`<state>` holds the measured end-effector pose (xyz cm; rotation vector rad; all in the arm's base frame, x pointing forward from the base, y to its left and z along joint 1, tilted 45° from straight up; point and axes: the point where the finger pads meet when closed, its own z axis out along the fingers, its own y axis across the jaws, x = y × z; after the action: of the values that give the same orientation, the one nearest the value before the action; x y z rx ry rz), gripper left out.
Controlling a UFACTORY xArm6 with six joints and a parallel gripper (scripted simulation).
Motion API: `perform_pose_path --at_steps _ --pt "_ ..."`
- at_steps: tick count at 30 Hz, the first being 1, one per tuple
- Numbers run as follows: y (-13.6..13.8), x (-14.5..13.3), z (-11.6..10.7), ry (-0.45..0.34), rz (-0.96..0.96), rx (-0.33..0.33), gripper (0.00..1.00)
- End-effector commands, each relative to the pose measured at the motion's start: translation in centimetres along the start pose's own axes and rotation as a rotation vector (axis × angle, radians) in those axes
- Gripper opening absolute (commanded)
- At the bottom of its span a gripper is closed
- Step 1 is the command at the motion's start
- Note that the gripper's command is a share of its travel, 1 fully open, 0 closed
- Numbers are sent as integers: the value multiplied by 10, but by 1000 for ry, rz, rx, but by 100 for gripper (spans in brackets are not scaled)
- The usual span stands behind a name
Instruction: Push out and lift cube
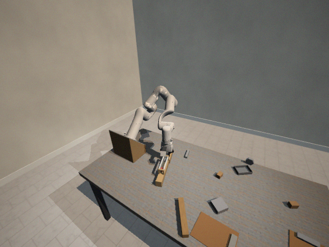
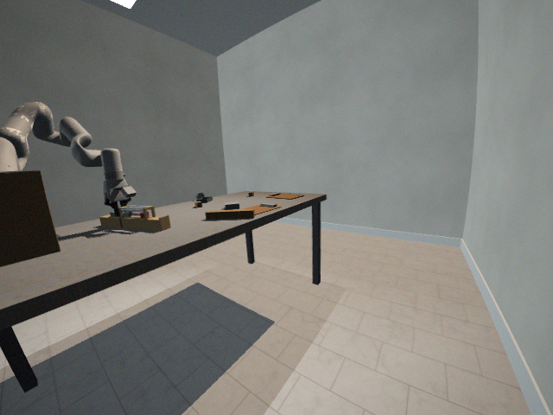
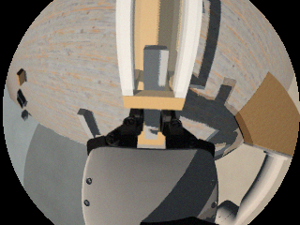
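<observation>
The channel [image 1: 163,165] has white side walls on a long tan base and lies on the table; it also shows in the exterior view [image 2: 136,219] and the wrist view [image 3: 159,32]. My gripper [image 1: 166,152] hangs at the channel's far end, outside the walls, shut on a grey stick [image 3: 157,69]. The stick reaches into the channel and its tip stops short of the cube. The tan base juts out past the walls at the near end [image 1: 159,181].
A slanted brown board [image 1: 126,146] stands left of the arm. A small grey bar [image 1: 186,153] lies right of the channel. Farther right are a grey tray [image 1: 242,169], tan cubes [image 1: 219,174] [image 1: 293,204], a grey block [image 1: 219,205], a tan plank [image 1: 183,216] and a tan sheet [image 1: 214,229].
</observation>
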<state>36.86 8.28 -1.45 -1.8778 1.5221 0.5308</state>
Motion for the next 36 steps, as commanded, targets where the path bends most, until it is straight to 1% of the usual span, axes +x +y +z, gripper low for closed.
perform_pose_path --at_steps 1,17,18,36 --pt "-1 7 -1 1 -1 2 0" --pt "-1 8 -1 1 -1 2 0" --pt "-1 8 -1 1 -1 2 38" --pt "-1 8 -1 1 -1 2 38"
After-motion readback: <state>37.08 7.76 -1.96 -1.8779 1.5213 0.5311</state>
